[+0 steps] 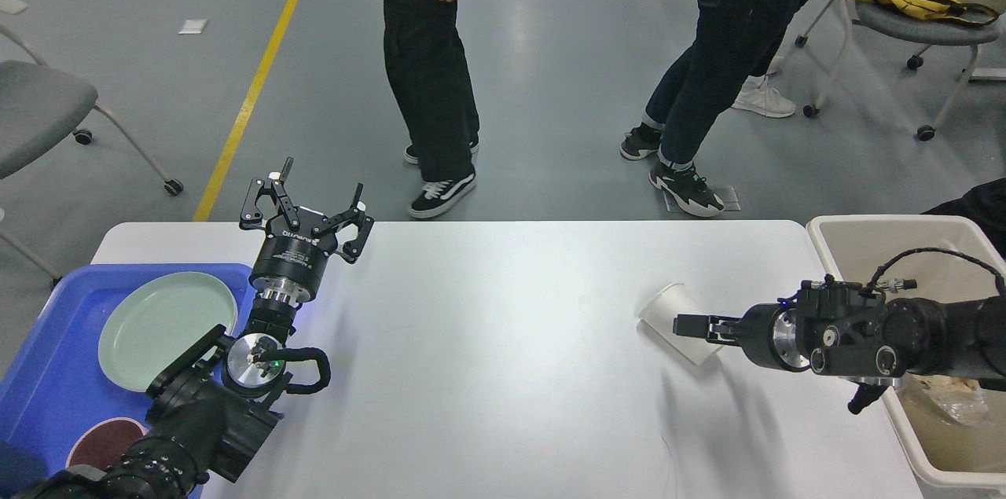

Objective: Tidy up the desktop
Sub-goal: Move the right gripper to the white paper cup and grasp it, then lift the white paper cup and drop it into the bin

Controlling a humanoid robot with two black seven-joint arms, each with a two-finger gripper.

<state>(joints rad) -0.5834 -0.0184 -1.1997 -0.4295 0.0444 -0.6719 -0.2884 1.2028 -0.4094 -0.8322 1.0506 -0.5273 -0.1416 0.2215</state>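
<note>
The white desktop (487,350) fills the lower view. A white paper cup (662,306) lies on its side on the right part of it, mouth toward the far left. My right gripper (688,324) comes in from the right, pointing left, with its tip over the cup's near side. It is seen edge-on, so I cannot tell its fingers apart or whether it touches the cup. My left gripper (313,191) is open and empty, held above the desktop's far left edge beside the blue tray.
A blue tray (47,381) at the left holds a pale green plate (165,318) and a brown bowl (102,444). A beige bin (888,228) with a crumpled bag (943,393) stands past the right edge. Three people (424,59) and chairs are beyond the table.
</note>
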